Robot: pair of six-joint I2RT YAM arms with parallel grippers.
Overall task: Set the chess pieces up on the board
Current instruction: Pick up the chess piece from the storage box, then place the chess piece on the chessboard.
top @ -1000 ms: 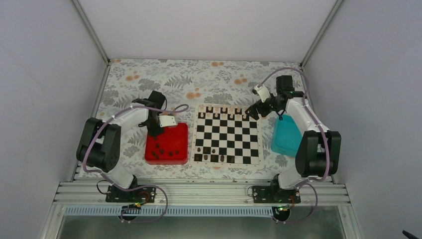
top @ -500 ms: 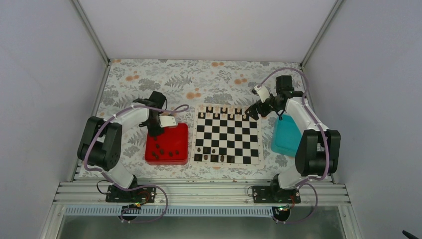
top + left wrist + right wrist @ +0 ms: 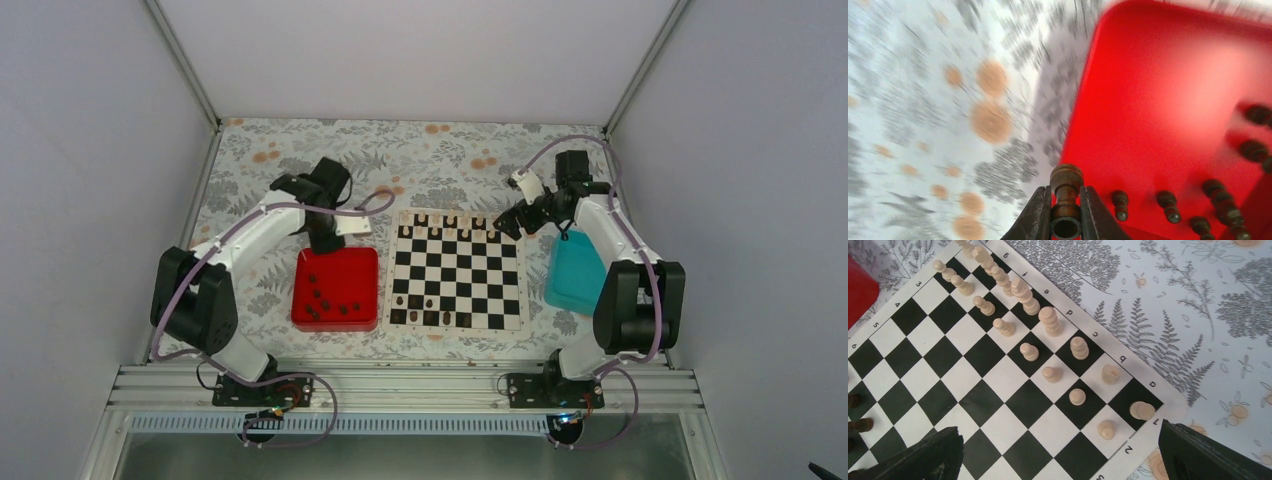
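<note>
My left gripper (image 3: 323, 241) hangs over the far left edge of the red tray (image 3: 357, 266). In the left wrist view this gripper (image 3: 1066, 191) is shut on a dark brown chess piece (image 3: 1066, 179), gripped at its neck and lifted off the red tray (image 3: 1158, 100). Several loose dark chess pieces (image 3: 326, 297) lie in that tray, some of them blurred in the wrist view (image 3: 1168, 205). The board (image 3: 458, 326) has several dark pieces (image 3: 430, 301) on its near rows. Over the board's far right corner (image 3: 1175, 402) my right gripper (image 3: 1058, 452) stands wide open and holds nothing (image 3: 506, 226).
Pale pieces (image 3: 1049, 320) fill the board's two far rows (image 3: 450, 221). A teal tray (image 3: 577, 275) lies right of the board, under the right arm. A floral cloth (image 3: 300, 160) covers the table, and white walls enclose it.
My left gripper closed on a dark piece in the red tray, then rose with it toward the tray's far edge. The right arm has not moved.
</note>
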